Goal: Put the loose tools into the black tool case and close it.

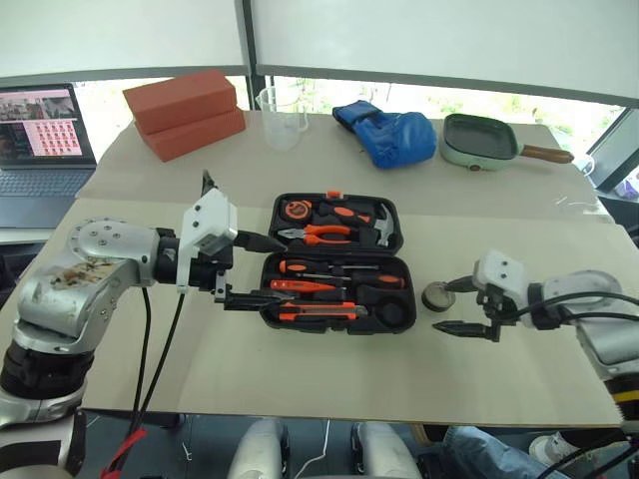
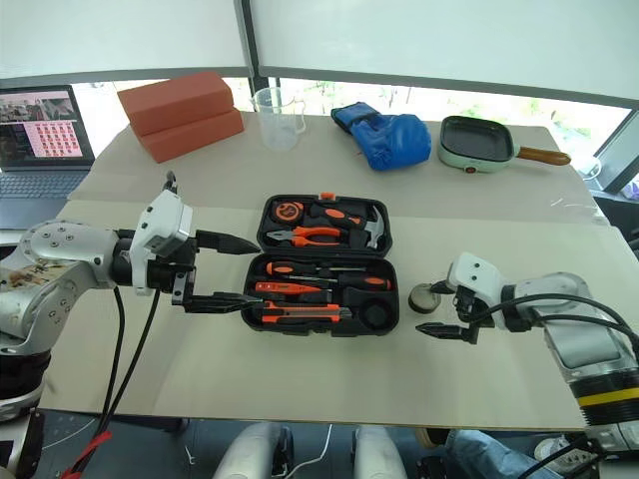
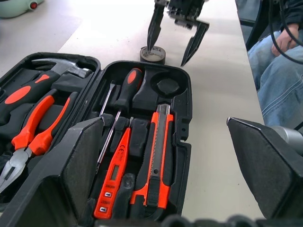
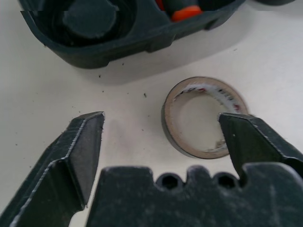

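The black tool case (image 1: 334,264) lies open in the middle of the desk (image 1: 300,369), with bare desk in front of it and on both sides. The left gripper (image 1: 250,269) hangs just beside its left edge with jaws apart, and the right gripper (image 1: 451,307) sits by the small black tape roll (image 1: 436,295) on the right, jaws spread, so those two sides are partly blocked. Far back stand red bricks (image 1: 185,113), a clear cup (image 1: 283,118), a blue glove (image 1: 389,135) and a green pan (image 1: 481,141), well apart from the case.

open black tool case (image 1: 334,261), tape roll (image 1: 436,296) beside
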{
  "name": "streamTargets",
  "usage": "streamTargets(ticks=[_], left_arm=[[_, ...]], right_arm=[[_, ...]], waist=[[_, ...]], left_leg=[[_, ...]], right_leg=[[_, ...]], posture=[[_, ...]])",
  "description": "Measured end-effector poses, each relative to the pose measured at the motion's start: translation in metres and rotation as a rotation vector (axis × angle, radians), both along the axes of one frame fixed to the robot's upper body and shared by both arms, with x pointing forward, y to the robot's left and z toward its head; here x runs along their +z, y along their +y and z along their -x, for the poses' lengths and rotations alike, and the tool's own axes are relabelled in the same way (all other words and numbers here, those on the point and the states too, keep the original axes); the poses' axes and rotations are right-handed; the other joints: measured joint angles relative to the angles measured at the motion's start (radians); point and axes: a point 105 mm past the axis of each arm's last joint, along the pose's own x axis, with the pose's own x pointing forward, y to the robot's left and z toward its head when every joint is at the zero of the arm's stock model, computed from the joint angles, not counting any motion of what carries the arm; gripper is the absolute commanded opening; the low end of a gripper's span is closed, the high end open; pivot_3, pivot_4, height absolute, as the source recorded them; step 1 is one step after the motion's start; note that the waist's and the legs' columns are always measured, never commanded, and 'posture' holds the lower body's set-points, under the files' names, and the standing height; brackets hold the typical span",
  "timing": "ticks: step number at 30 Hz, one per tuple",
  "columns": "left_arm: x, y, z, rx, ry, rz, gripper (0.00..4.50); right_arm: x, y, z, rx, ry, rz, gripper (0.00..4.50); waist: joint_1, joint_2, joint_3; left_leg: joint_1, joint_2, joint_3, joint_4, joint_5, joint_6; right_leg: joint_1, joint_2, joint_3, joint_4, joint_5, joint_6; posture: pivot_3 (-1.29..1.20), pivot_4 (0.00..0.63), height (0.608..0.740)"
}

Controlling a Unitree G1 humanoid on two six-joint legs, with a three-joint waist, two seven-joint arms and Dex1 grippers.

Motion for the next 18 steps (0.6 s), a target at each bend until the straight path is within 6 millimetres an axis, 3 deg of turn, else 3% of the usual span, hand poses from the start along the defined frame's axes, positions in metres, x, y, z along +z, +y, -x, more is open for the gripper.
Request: streamTargets(ticks=[10,14,16,18], left_arm=[[0.007,-0.002,-0.002,-0.009,-0.025,0.011,4.5],[0.006,-0.002,-0.002,-0.012,-0.025,0.011,4.5],[0.006,-0.003,-0.002,-0.017,-0.023,0.009,4.5],[0.004,-0.004,0.0,-0.031,-0.015,-0.004,4.5]], right_arm=[[-0.005,0.001,-0.003,-0.026,-0.018,-0.038,0.05],[0.008,0.0,0.007,-0.041,-0.007,-0.094,0.05],[0.022,0.011,0.011,-0.013,-0.012,-0.152,0.05],[0.047,0.032,0.017,0.059,-0.032,-0.233,0.05]], waist=[[-0.003,0.0,0.0],[0.001,0.0,0.0],[0.0,0.0,0.0],[-0.007,0.0,0.0]], left_leg=[[0.001,0.0,0.0,0.0,0.0,0.0],[0.001,0.0,0.0,0.0,0.0,0.0],[0.001,0.0,0.0,0.0,0.0,0.0],[0.001,0.001,0.0,0.0,0.0,0.0]], right_leg=[[0.001,0.0,0.0,0.0,0.0,0.0],[0.001,0.0,0.0,0.0,0.0,0.0],[0.0,0.0,0.0,0.0,0.0,0.0],[0.0,0.001,0.0,0.001,0.0,0.0]], posture=[[0.0,0.15,0.738],[0.0,0.15,0.738],[0.0,0.15,0.738],[0.0,0.15,0.738]])
